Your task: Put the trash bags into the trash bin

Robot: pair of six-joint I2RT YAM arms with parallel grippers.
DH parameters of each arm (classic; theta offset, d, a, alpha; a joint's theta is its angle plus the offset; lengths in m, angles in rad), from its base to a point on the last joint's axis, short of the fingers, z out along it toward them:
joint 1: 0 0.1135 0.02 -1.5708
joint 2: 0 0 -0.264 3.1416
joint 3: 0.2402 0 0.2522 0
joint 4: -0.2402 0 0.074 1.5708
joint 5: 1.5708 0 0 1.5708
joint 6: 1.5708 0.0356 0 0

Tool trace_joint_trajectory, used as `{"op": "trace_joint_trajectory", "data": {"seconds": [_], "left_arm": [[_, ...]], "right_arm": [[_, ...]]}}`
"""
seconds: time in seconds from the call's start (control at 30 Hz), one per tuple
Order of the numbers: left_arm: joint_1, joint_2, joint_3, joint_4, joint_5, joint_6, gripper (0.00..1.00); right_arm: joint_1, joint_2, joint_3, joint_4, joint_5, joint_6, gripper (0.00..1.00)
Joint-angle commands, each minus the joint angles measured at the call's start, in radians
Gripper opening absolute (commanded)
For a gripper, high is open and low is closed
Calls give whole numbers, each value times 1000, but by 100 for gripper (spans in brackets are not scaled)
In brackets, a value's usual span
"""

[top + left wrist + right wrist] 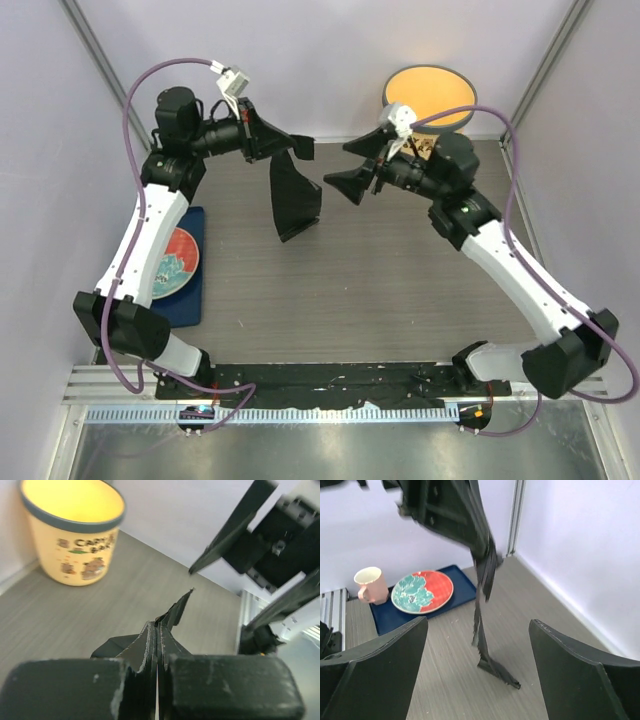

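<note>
Top external shows the left pincer (pixel 272 138) clamped on a black trash bag (pixel 296 200), which hangs folded, its lower end down on the desk (pixel 400 290). The right pincer (pixel 347 167) stands wide just beside the bag, gripping nothing. The trash bin (pixel 430 95) sits at the far edge, behind the right arm.
</note>
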State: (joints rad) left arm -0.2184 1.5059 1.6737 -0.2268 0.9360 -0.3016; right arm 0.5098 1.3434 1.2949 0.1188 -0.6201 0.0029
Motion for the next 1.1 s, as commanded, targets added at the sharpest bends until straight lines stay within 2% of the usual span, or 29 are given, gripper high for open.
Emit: {"op": "trace_joint_trajectory", "data": {"seconds": [0.0, 0.1, 0.3, 0.33, 0.4, 0.5, 0.57, 0.6, 0.63, 0.67, 0.87, 0.93, 0.97, 1.0, 1.07], "left_arm": [[-32, -21, -46, 171, 201, -88, 0], [-62, -30, -94, 303, 221, -184, 0], [-125, -24, -92, 356, 238, -237, 0], [-142, -27, -92, 356, 241, -235, 0], [-156, -27, -91, 354, 256, -235, 0], [-173, -29, -86, 319, 247, -232, 0], [-180, -32, -85, 308, 241, -228, 0], [-183, -33, -81, 304, 238, -226, 0], [-188, -33, -72, 300, 238, -226, 0], [-191, -32, -68, 297, 239, -225, 0], [-200, -38, -26, 181, 212, -157, 0], [-200, -47, -31, 170, 181, -137, 0], [-200, -52, -32, 175, 179, -134, 0], [-200, -52, -28, 184, 179, -131, 0], [-200, -49, -25, 184, 185, -129, 0]], "right_arm": [[-5, -41, 43, -140, 28, -29, 86], [-7, -46, 73, -186, -3, -41, 84], [6, -93, 47, -209, -14, -92, 83], [7, -90, 53, -214, 0, -102, 81], [9, -89, 61, -214, 45, -113, 69], [9, -105, 84, -203, 57, -110, 60], [9, -119, 86, -197, 51, -110, 40], [9, -131, 81, -196, 49, -109, 26], [9, -141, 81, -199, 51, -122, 4], [9, -150, 75, -199, 62, -129, 1], [9, -219, 75, -194, 138, -185, 1], [9, -227, 81, -255, 143, -210, 2], [9, -233, 81, -284, 137, -257, 39], [9, -242, 66, -310, 129, -280, 52], [9, -268, 49, -369, 96, -320, 59]]}}
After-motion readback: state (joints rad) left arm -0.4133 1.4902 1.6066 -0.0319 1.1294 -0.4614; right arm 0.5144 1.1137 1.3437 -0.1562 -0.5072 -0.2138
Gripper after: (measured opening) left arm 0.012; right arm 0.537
